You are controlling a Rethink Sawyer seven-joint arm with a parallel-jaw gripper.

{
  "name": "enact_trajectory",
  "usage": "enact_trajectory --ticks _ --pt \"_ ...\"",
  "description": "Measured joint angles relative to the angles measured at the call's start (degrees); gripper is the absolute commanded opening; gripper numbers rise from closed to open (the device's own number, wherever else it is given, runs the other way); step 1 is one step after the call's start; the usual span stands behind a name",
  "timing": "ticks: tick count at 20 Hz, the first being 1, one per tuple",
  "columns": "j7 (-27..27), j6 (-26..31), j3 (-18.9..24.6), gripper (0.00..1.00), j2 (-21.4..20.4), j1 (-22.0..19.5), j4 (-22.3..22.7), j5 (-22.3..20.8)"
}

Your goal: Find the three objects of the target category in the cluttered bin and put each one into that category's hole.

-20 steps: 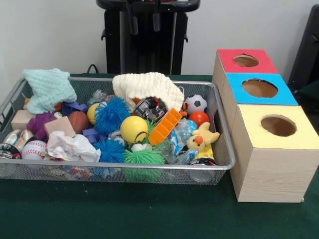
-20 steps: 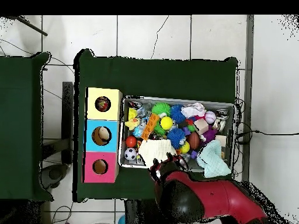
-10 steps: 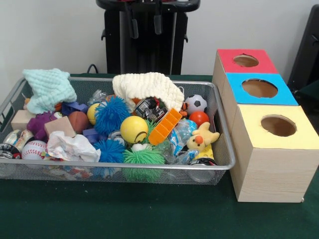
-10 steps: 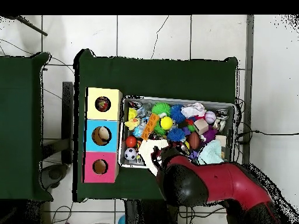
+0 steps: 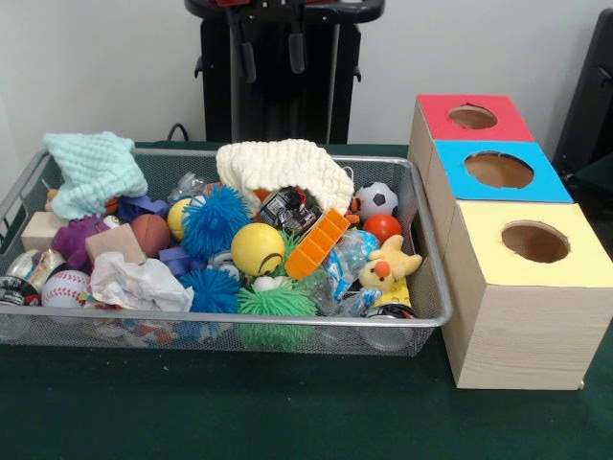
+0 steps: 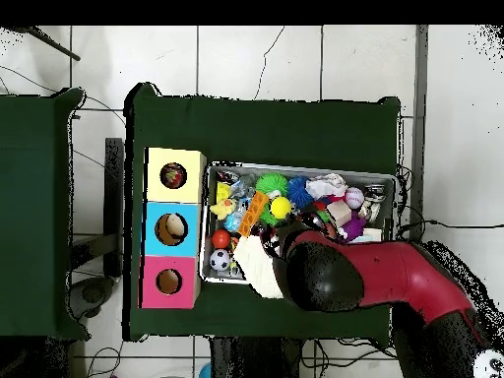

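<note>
Swinging further over the silver wire-mesh bin (image 6: 386, 182), the red and black arm (image 6: 374, 281) now hides its centre — grip state unreadable. Crumpled white plastic bag (image 5: 139, 283) lies lower left, untouched.

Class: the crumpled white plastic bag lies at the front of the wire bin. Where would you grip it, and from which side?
Grip the white plastic bag at its raised crumpled ridge, coming straight down from above. It sits on top of the clutter, against the bin wall, so the sides are blocked; wrinkles probably offer pinchable folds.
</note>
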Motion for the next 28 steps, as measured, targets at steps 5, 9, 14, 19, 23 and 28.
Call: enact_trajectory --ticks 5,9,14,19,23,28 --pt "0.0 4.4 0.0 1.0 2.9 1.9 -5.8 0.0" --pt "0.0 8.2 0.0 1.0 5.7 3.8 -11.3 -0.1" --pt "0.0 12.2 0.0 1.0 8.6 5.6 -17.6 -0.1" --pt "0.0 14.9 0.0 1.0 10.7 6.7 -22.7 -0.2" --pt "0.0 16.3 0.0 1.0 12.3 7.0 -26.5 -0.4" --pt "-0.5 19.1 0.0 1.0 14.1 7.0 -31.8 -1.2"
